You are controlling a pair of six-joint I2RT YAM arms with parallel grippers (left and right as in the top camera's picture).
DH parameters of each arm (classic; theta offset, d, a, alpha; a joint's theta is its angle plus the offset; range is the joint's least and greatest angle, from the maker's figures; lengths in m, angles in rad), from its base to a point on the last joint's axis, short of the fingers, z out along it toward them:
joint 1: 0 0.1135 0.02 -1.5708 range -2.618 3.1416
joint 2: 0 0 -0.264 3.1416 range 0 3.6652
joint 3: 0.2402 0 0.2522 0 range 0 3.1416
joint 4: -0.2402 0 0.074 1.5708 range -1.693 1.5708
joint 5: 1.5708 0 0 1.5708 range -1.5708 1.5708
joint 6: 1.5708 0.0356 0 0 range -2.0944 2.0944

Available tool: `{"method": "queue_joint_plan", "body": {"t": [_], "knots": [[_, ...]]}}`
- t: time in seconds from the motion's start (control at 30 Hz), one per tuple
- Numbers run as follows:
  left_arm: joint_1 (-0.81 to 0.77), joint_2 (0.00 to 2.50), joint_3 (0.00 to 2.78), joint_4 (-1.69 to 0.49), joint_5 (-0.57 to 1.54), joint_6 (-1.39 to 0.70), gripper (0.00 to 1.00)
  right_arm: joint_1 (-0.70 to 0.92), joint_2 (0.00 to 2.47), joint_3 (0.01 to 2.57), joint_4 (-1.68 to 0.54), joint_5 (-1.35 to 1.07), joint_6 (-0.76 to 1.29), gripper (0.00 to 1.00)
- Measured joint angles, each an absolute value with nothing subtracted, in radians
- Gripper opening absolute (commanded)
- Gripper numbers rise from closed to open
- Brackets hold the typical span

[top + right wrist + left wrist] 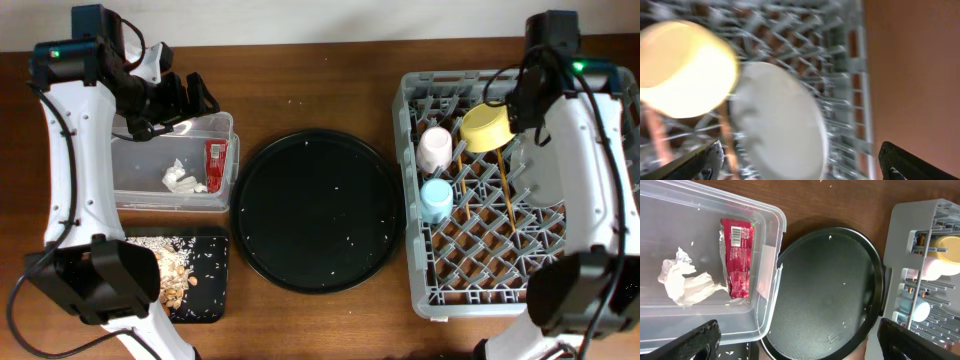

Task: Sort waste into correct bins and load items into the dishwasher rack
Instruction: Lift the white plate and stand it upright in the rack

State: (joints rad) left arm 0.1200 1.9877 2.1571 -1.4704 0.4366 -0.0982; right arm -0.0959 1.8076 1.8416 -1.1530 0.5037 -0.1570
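Observation:
My left gripper hangs open over the far edge of the clear tub, its wide jaws empty. The left wrist view shows the tub holding a red snack wrapper and a crumpled white tissue. Beige food scraps with rice lie in the flat black tray. My right gripper is open above the grey dishwasher rack. Just below it stands the pale plate, blurred, beside the yellow bowl. The rack also holds a white cup, a blue cup and chopsticks.
A big round black tray with a few rice grains on it sits between the bins and the rack. Brown tabletop shows along the far edge and to the right of the rack. Both arms' white links run down the table's left and right sides.

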Motion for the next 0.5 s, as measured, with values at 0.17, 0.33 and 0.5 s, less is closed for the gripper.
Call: {"method": "queue_joint_plan", "body": {"t": [0.17, 0.33, 0.5], "knots": [[0.120, 1.988, 2.157, -1.470, 0.436, -0.099, 1.00, -0.096, 1.789, 1.842, -1.150, 0.195, -0.157, 0.98], [0.120, 1.988, 2.157, -1.470, 0.436, -0.099, 1.00, -0.096, 1.789, 1.842, -1.150, 0.136, -0.156, 0.98], [0.120, 1.988, 2.157, -1.470, 0.437, -0.098, 1.00, -0.096, 1.789, 1.842, -1.150, 0.129, -0.156, 0.98]]}}
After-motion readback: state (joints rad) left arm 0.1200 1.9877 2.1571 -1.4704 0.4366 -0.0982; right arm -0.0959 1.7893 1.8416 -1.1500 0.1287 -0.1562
